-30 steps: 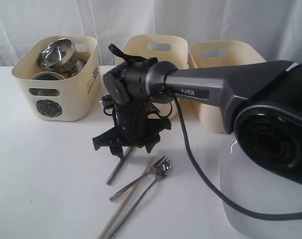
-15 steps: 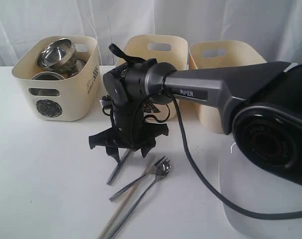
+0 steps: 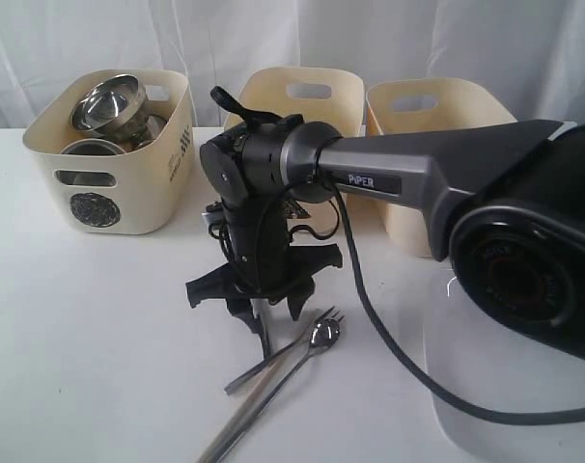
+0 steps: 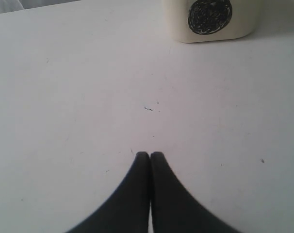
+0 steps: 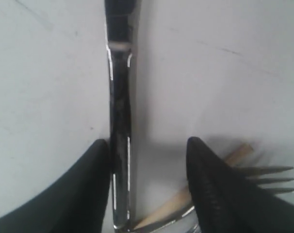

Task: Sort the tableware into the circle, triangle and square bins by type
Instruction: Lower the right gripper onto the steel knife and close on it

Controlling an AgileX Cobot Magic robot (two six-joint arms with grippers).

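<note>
Right gripper [image 3: 270, 311]: jaws part open, straddling the steel knife [image 5: 120, 121]. One finger [image 5: 96, 165] touches its edge, the other is clear, so not clamped. Vs a second ago: gripper lower and further right in the exterior frame, jaws narrower, knife now mostly hidden under it. Fork [image 5: 270, 177], spoon [image 3: 323, 333] and chopstick [image 5: 234, 155] lie just beside the clear finger, lower centre of frame on the tabletop [image 3: 99, 338]. Left gripper [image 4: 149, 155]: jaws closed, empty, circle bin [image 4: 210, 19] in its view

The outside camera faced the tubs [image 3: 307, 87] across the table [image 3: 80, 338]. My wrist cameras looked down from close; the left one also caught the circle tub [image 4: 210, 19].
</note>
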